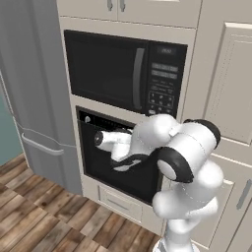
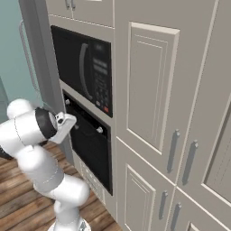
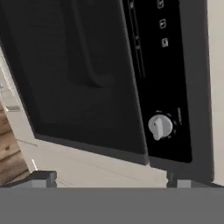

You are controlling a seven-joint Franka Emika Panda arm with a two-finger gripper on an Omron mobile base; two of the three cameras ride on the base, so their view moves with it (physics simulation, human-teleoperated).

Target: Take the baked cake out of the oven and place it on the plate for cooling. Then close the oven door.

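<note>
The oven point(image 1: 106, 170) is a black built-in unit under the microwave, and it also appears in the right base view point(image 2: 92, 149). Its oven door point(image 3: 78, 87) stands shut, with the dark bar handle point(image 3: 89, 57) across the glass. A round silver knob point(image 3: 159, 127) sits on the control strip. My gripper point(image 3: 110, 178) is open, its two fingertips point(image 3: 43, 177) set wide apart, with nothing between them. It hovers close in front of the door's upper part point(image 1: 99, 139), near the control strip point(image 2: 68, 118). The cake and the plate are out of view.
A black microwave point(image 1: 123, 74) with a keypad sits right above the oven. A grey fridge point(image 1: 34, 98) stands to the left, a cream drawer point(image 1: 120, 202) lies below the oven, and tall cabinet doors point(image 2: 153, 90) stand to the right. The floor is wood point(image 1: 44, 221).
</note>
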